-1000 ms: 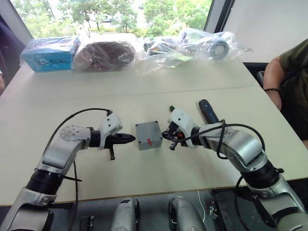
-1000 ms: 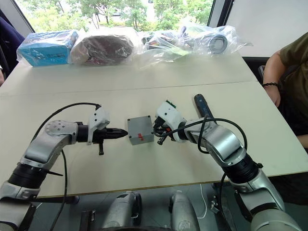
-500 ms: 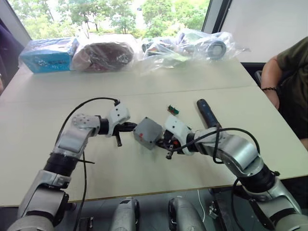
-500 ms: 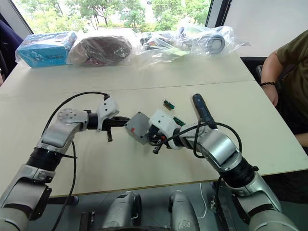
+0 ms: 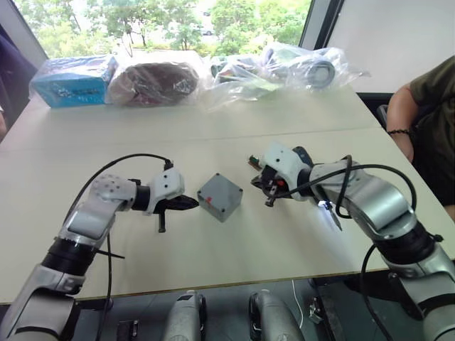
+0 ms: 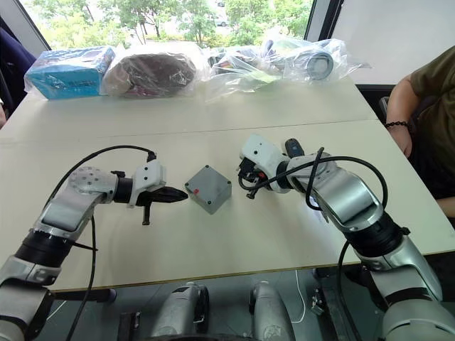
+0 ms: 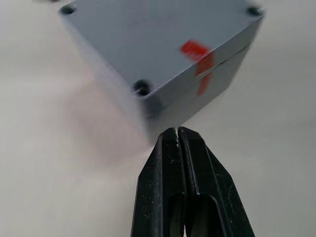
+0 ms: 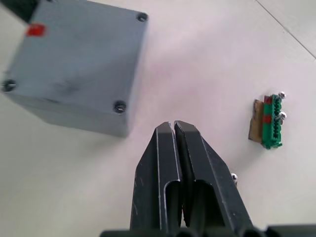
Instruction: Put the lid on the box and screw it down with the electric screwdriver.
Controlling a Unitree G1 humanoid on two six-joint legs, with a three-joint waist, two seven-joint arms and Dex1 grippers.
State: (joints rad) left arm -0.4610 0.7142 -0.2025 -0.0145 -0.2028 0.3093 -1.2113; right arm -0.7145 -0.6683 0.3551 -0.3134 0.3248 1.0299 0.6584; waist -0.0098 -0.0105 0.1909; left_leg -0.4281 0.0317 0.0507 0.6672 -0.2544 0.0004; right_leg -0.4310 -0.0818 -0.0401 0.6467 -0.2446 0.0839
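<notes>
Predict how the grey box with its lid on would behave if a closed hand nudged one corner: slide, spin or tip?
The box sits flat on the smooth table, so it would probably slide. A corner push likely spins it. Squat and apparently cast metal, it seems stiff, heavy for its size, and unlikely to tip.

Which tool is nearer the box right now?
Left. The left tool sits shut just off the box, its tip nearly touching one corner; the right tool hangs shut, farther off on the opposite side.
</notes>
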